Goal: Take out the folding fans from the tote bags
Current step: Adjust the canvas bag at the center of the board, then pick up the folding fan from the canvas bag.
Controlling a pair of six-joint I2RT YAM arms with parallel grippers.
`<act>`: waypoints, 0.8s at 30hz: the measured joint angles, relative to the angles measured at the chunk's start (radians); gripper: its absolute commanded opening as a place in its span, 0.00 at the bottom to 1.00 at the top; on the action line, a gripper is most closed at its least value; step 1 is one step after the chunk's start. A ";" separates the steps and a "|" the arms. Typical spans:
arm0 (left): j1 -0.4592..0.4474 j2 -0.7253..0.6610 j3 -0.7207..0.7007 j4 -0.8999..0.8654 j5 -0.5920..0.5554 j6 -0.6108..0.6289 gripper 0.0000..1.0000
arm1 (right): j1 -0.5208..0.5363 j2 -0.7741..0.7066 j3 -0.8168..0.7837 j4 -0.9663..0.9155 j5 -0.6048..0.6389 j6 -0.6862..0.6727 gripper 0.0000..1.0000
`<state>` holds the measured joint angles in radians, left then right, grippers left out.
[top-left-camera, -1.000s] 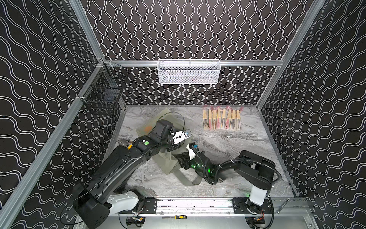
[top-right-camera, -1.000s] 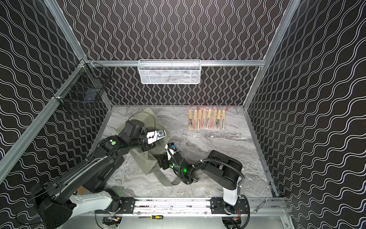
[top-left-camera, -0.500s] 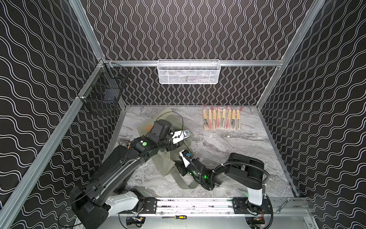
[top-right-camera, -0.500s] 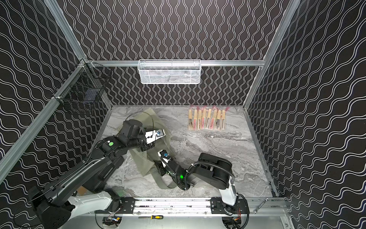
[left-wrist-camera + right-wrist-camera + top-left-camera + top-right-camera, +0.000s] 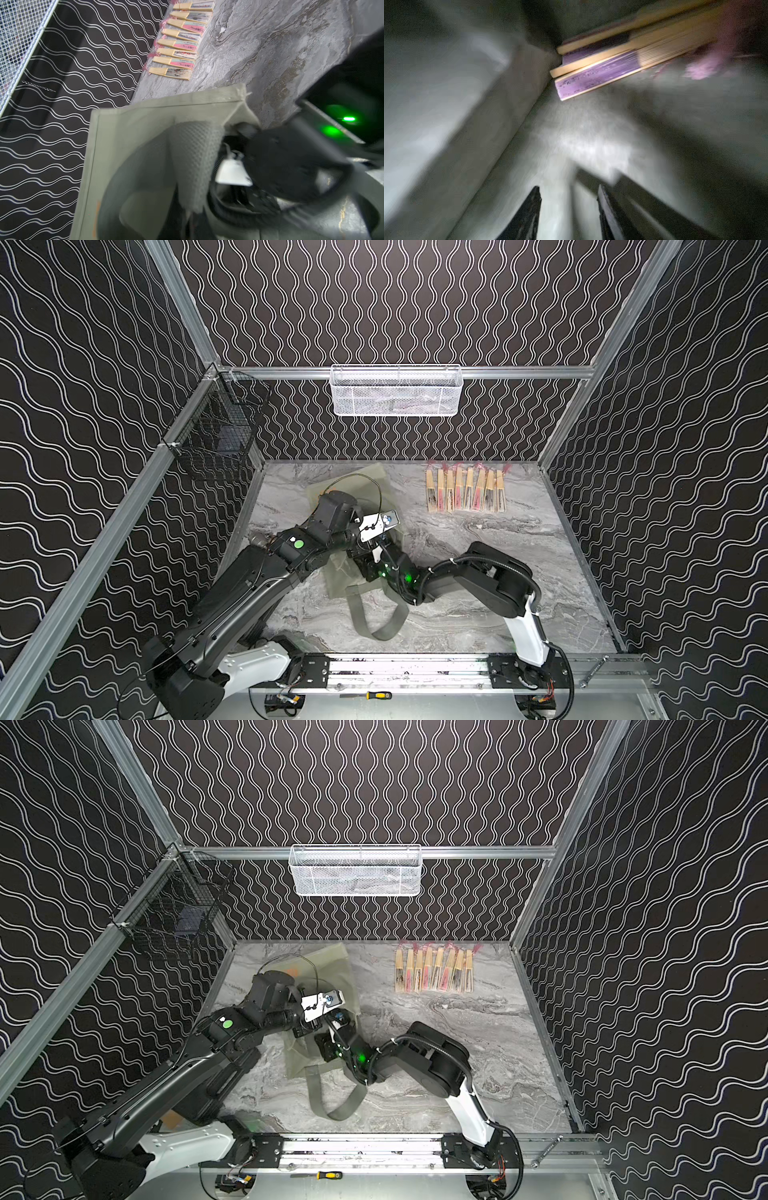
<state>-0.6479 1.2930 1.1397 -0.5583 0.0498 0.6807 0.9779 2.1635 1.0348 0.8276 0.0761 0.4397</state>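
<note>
1. Table (image 5: 478, 572): grey marbled top, enclosed by black wave-patterned walls.
2. Left arm (image 5: 257, 585): reached from the near left corner over the bag.
3. Right arm (image 5: 490, 580): bent low, forearm pointing into the bag's mouth.
4. Tote bag (image 5: 345, 576): grey-green fabric, lay flat left of the table's middle. Its mouth faced the arms, and its other strap handle (image 5: 374, 614) looped toward the front rail.
5. White mesh basket (image 5: 395, 391): hung on the back rail.
6. Black wire basket (image 5: 212, 435): hung on the left rail.
7. Row of folding fans (image 5: 465, 491): eight, closed, side by side at the back right, well apart from the bag, tassels toward the back wall.
8. Left gripper (image 5: 197, 166): fingers closed on one of the bag's strap handles, holding the mouth open.
9. Right gripper (image 5: 569, 212): inside the bag, fingers (image 5: 529, 214) parted with nothing between them.
10. Folding fans in the bag (image 5: 602, 68): at least two, purple-patterned and stacked against a seam ahead of the right gripper, not touching it. A pink tassel (image 5: 704, 66) showed blurred.
11. Screwdriver (image 5: 370, 695): yellow and black handle, lay on the base below the front rail.
12. Orange mark (image 5: 291, 971): on the bag's far part.
</note>
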 measured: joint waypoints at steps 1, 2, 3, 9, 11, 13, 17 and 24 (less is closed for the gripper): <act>0.000 -0.002 0.000 0.001 0.004 0.000 0.00 | -0.009 0.019 0.036 -0.010 -0.011 0.029 0.48; 0.000 -0.004 0.000 0.004 0.006 0.000 0.00 | -0.012 0.031 0.066 -0.019 -0.021 0.051 0.48; 0.000 -0.006 0.000 0.010 0.004 0.000 0.00 | -0.016 0.046 0.103 -0.034 -0.032 0.084 0.48; 0.000 -0.008 0.001 0.015 -0.002 0.000 0.00 | -0.085 0.118 0.213 -0.074 -0.033 0.273 0.47; 0.000 -0.008 0.001 0.015 -0.001 0.000 0.00 | -0.104 0.131 0.237 -0.088 -0.020 0.320 0.47; 0.000 -0.010 0.001 0.015 0.003 0.000 0.00 | -0.117 0.147 0.275 -0.104 -0.020 0.362 0.48; 0.000 -0.028 0.000 0.017 0.015 0.000 0.00 | -0.142 0.201 0.384 -0.131 -0.040 0.422 0.50; -0.001 -0.068 -0.021 0.039 0.041 0.008 0.00 | -0.166 0.311 0.496 -0.048 -0.053 0.496 0.60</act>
<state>-0.6491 1.2255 1.1191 -0.5190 0.0906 0.6884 0.8120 2.4744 1.5307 0.7799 0.0231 0.9356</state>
